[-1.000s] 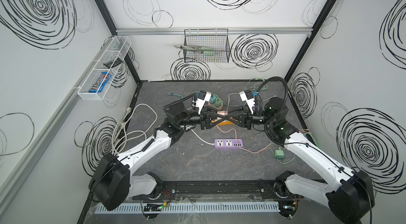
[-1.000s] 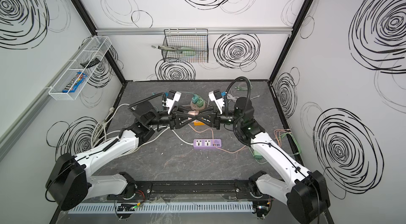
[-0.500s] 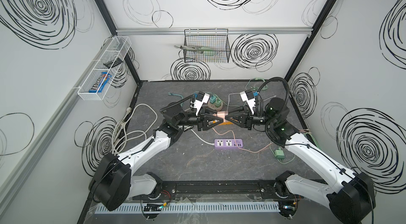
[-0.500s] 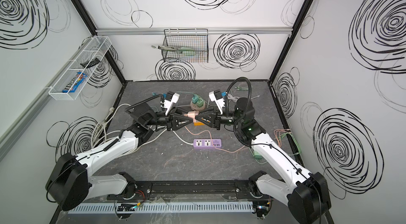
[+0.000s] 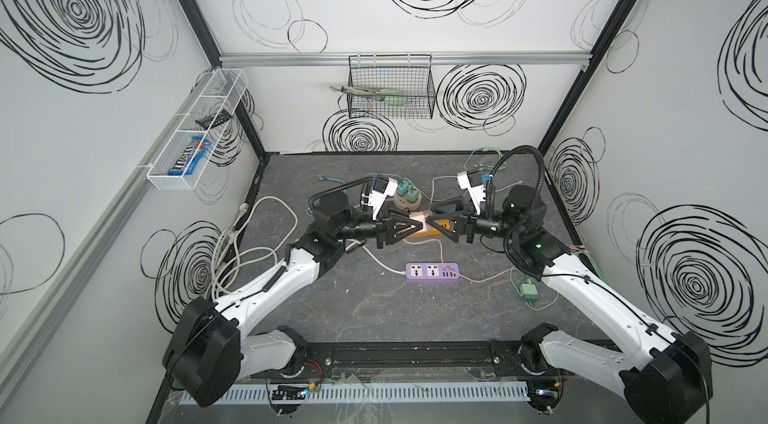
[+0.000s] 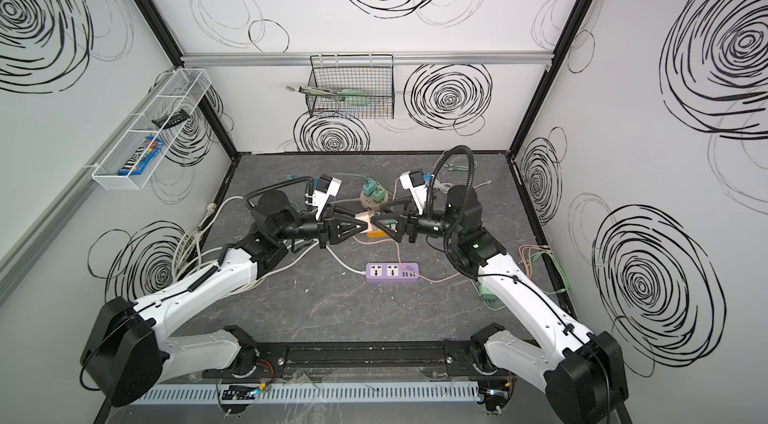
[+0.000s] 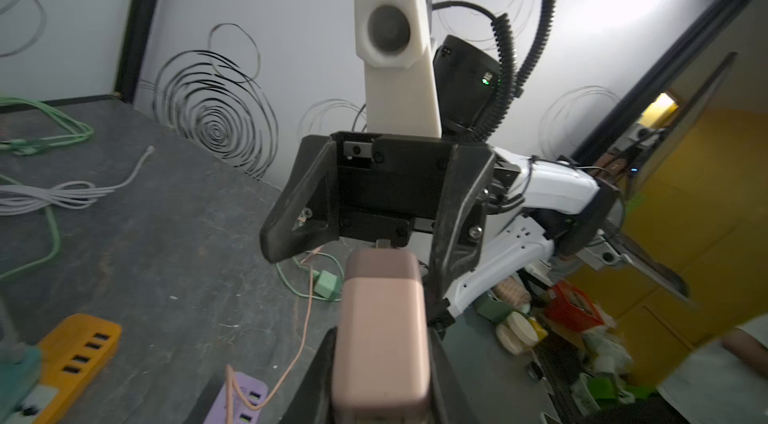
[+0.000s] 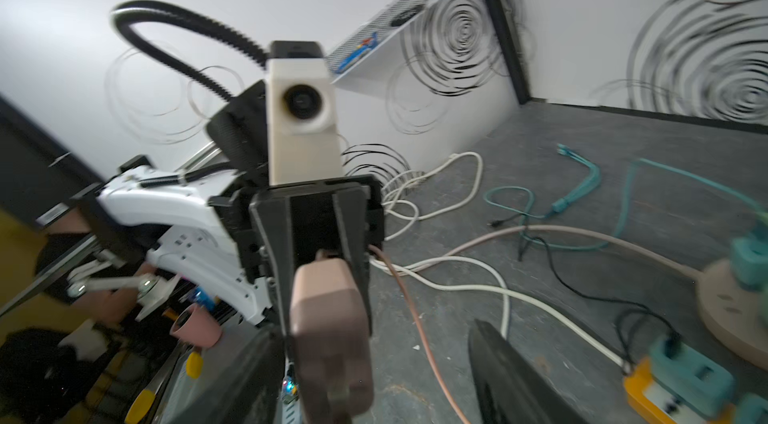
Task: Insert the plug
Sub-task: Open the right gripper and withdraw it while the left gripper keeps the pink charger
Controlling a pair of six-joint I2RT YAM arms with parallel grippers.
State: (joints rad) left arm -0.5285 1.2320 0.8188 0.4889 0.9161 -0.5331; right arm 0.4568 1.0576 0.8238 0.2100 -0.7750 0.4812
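- Left wrist view looks straight along the pink plug. The left gripper is clamped on it, one black finger against each side of its body.
- Opposite it, the right gripper stands with its jaws spread wide on either side of the plug's far end. As far as I can see, neither finger is touching it.
- From the right wrist view the same holds: the left gripper pinches the plug, and the right gripper's own fingers sit well apart from it.
- In both top views the two arms meet tip to tip over the middle of the worktop. The plug is up in the air between them.
- A thin pink cord trails down from near the plug to the worktop.
- An orange power strip lies on the worktop just below the gripper tips, partly hidden by them.
- A purple power strip lies nearer, apart from both grippers, its sockets facing up.
- A round socket hub with green adapters plugged in sits just beyond the grippers, on the far side.
- A loose green adapter rests near the right arm.
- White cable is coiled along the left edge.
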